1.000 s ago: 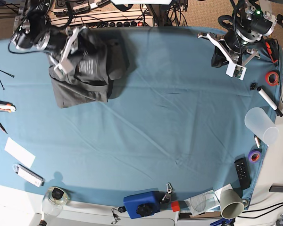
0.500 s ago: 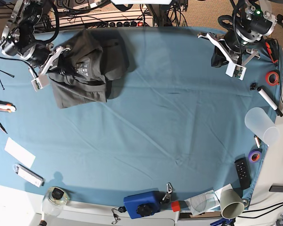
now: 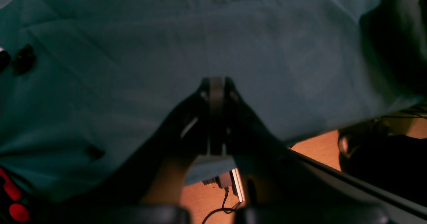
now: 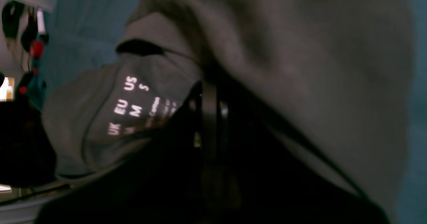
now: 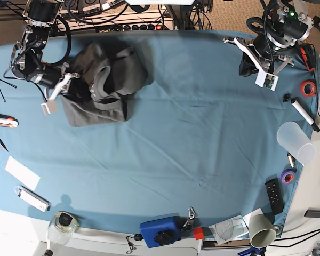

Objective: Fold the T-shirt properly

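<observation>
T-shirt [image 5: 104, 80] — bunched, far table corner

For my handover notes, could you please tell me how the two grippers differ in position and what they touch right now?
The right gripper sits at the dark charcoal-grey cotton T-shirt, against its fabric beside the neck print; the left gripper hangs over the bare blue table cloth, touching nothing. The right is by the shirt, the left at the opposite far corner. Both are shut.

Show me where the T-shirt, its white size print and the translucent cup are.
T-shirt [image 5: 106, 80], base view, bunched middle.
white size print [image 4: 128, 105], right wrist view, the letters.
translucent cup [image 5: 294, 142], base view, side wall.
</observation>
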### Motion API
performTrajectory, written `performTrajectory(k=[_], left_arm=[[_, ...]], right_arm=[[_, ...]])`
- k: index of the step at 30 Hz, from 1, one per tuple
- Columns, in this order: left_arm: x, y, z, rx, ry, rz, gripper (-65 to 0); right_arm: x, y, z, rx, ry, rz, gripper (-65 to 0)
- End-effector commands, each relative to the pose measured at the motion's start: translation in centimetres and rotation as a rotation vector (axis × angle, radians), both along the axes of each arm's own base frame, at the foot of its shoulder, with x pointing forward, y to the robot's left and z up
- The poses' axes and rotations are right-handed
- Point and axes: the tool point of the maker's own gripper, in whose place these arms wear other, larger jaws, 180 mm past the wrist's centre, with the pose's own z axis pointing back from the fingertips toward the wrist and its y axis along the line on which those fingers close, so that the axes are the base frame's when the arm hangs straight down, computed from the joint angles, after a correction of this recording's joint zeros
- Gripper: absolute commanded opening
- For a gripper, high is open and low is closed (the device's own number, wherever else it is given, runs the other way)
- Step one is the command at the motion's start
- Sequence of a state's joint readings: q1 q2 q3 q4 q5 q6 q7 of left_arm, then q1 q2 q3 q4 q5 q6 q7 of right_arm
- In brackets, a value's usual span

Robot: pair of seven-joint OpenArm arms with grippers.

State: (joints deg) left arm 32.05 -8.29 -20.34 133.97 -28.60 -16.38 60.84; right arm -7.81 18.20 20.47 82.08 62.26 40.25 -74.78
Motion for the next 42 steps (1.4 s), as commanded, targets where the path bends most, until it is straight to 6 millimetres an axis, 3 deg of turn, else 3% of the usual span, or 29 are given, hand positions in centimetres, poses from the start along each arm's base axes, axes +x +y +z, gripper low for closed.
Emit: performTrajectory(k=[1,6,10,14,19,23,27,35,42], left_arm=[[0.2,-0.2,0.8,-0.004,-0.03,-0.009,-65.0],[0.2,-0.2,0.8,-0.005,-0.032,-0.009,-65.0],[0.3,-0.2,0.8,-0.006,-0.035,-0.008,-65.0],[0.3,-0.2,0.9,-0.007,-0.039,-0.008,-65.0],[0.3,0.3,0.7,0.024,-0.034,-0.001,-65.0],[0.0,1.7,0.0,0.111,-0.013,0.021,-65.0],[-1.5,3.1,-1.2,0.16,0.072,0.087,-65.0],[-6.3,4.2,-3.4,0.231,0.233,0.083,-65.0],[-11.4,4.8,-4.7,0.265,0.366,0.09,-65.0]], right_arm=[[-2.3,0.4,-1.5,-0.058,0.099,0.076,-63.7],[-1.2,1.1,2.4,-0.073,-0.041,0.102,-63.7],[0.1,1.0,7.6,-0.112,-0.224,0.104,-63.7],[0.9,-1.4,12.0,-0.222,-0.369,0.041,-63.7],[-1.1,-6.0,13.9,-0.327,-0.392,-0.096,-63.7],[-4.1,-7.4,15.3,-0.343,-0.397,-0.143,-63.7],[-7.1,-7.8,15.1,-0.404,-0.338,-0.136,-63.7],[-14.0,-7.1,10.4,-0.396,-0.076,-0.171,-63.7],[-18.8,-6.6,8.4,-0.396,0.084,-0.191,-63.7]])
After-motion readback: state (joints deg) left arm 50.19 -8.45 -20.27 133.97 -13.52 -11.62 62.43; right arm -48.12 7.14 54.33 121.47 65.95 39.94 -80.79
